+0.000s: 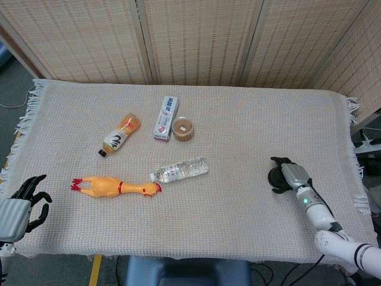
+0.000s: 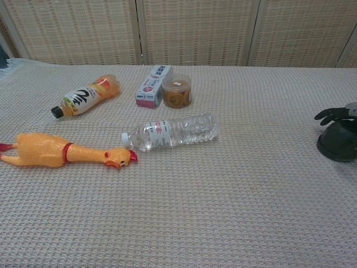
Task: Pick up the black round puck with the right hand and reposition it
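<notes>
At the near right of the cloth-covered table (image 1: 250,119), the right hand (image 1: 288,174) sat over the black round puck (image 1: 276,176), which lay flat on the cloth well apart from everything else; the dark fingers (image 2: 330,114) were spread above and around its top, and neither view showed whether they had closed on it. To do this step well, I judged the hand should settle lower so the fingers straddle the puck's rim on opposite sides before squeezing, since the puck looked low and smooth and could skid on the weave if only pressed from above. At the near left corner, the left hand (image 1: 18,205) rested idle with its fingers loosely apart and nothing in it; only the head view showed it, along with the right forearm. The chest view showed instead the puck's domed side profile (image 2: 338,141) and the fingers hovering at its crown, cut by the frame edge. Farther in lay the rubber chicken (image 1: 113,187) and the water bottle (image 1: 179,169), then the orange drink bottle (image 1: 120,134), the small box (image 1: 166,117) and the round tub (image 1: 182,128).
</notes>
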Tool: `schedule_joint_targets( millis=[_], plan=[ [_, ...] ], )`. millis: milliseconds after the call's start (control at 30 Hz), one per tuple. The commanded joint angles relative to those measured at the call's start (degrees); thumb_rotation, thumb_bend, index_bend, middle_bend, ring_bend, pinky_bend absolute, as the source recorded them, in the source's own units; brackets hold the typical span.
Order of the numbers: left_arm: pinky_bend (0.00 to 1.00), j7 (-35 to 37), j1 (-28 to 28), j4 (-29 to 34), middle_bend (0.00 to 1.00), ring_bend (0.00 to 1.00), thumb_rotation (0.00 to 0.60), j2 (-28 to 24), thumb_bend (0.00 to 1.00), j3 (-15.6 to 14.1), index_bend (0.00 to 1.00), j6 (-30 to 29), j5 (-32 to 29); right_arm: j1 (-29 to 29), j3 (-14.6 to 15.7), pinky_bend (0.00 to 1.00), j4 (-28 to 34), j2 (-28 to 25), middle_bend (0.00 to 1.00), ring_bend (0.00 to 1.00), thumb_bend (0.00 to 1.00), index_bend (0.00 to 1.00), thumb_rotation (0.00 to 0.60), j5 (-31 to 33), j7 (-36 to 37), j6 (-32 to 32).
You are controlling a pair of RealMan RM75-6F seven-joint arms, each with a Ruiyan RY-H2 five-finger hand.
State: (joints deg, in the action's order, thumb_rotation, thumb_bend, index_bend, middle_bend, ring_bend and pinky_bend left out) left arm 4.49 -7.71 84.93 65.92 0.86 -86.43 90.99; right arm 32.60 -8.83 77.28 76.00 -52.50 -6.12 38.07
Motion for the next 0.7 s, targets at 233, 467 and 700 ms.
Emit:
schedule_joint_targets(
  millis=[233,467,700],
  plan=[
    [0.40,-0.19,0.08,0.04,0.12,0.12,0.600,0.08,0.52,0.12,0.52,-0.16,-0.09,0.24,1.55,0.21,-0.18,0.16,0.19,0.13,0.12,0.17,0.600,1.26,-2.06,1.95],
    [0.40,-0.22,0.03,-0.02,0.12,0.12,0.600,0.13,0.52,0.20,0.52,-0.04,-0.22,1.09,2.74,0.24,-2.64,2.19,0.20,0.16,0.12,0.17,0.600,4.34,-5.52,2.96],
    [0.41,0.05,0.09,-0.01,0.12,0.12,0.600,0.06,0.52,0.20,0.52,-0.22,-0.11,1.01,3.13,0.38,-3.23,3.52,0.23,0.20,0.12,0.20,0.600,4.17,-6.18,4.47]
  ],
)
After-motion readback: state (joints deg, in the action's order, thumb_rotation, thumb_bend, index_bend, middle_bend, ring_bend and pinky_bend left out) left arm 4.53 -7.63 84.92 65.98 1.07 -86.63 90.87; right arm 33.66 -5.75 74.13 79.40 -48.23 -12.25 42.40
